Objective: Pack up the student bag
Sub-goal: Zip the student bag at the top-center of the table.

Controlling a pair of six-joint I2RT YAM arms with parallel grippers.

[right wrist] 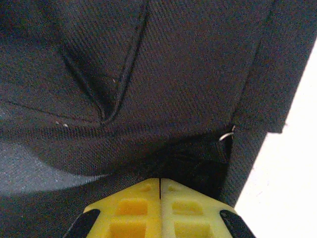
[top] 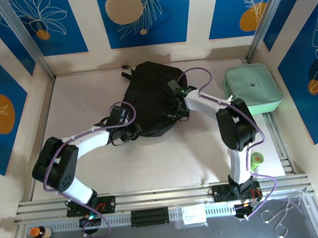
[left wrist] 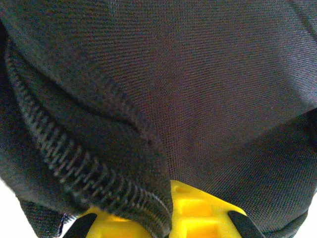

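The student bag [top: 149, 95], a black fabric backpack, lies at the back middle of the table. My left gripper [top: 128, 133] is at its near left edge. In the left wrist view the left gripper [left wrist: 167, 201] is shut on a fold of the bag [left wrist: 198, 89], with a zipper-edged seam [left wrist: 74, 163] pinched between the yellow fingers [left wrist: 203, 213]. My right gripper [top: 176, 109] rests against the bag's right side. Close up, the right gripper [right wrist: 160, 181] is shut, pads pressed flat together with nothing seen between them, right up against black fabric [right wrist: 173, 74] near a small metal ring [right wrist: 227, 135].
A mint-green zip pouch [top: 253, 88] lies at the back right, beside the right arm. A small green object [top: 256, 160] sits near the right arm's base. Metal scissors [top: 282, 217] and an orange-capped bottle [top: 40, 232] lie below the front rail. Walls enclose the table.
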